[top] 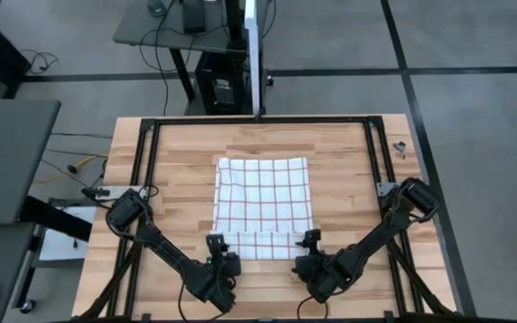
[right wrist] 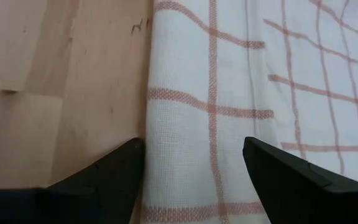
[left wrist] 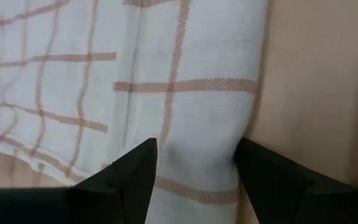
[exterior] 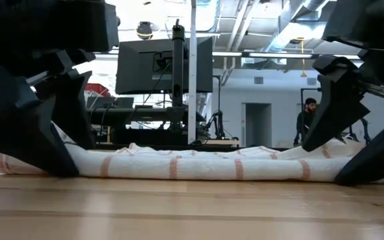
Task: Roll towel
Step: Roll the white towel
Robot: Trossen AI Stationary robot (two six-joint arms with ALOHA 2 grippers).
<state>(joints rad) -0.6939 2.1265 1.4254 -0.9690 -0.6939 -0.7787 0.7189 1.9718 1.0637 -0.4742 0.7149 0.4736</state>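
Observation:
A white towel with red checks [top: 265, 193] lies spread flat on the wooden table. Its near edge is turned over into a low rolled band [top: 258, 244], which the low view shows as a long flat roll [exterior: 199, 163] on the wood. My left gripper [top: 215, 242] is open at the band's left end, slanting down, with one finger on each side of the band [left wrist: 197, 112]. My right gripper [top: 309, 239] is open at the band's right end and straddles the band [right wrist: 191, 124] in the same way. My left gripper comes at the rolled band slanting down from the near side, its fingers [left wrist: 143, 163] standing across the band. I cannot tell whether they touch the cloth. My right gripper does the same at the other end. Whether its fingers [right wrist: 129, 158] touch the cloth, I cannot tell either.
A black metal frame [top: 142, 161] runs around the tabletop. Bare wood [top: 178, 179] lies to the left and right of the towel. Beyond the far edge stand a post [top: 257, 63] and a monitor [exterior: 165, 63]. A person [exterior: 307, 123] stands far back in the room.

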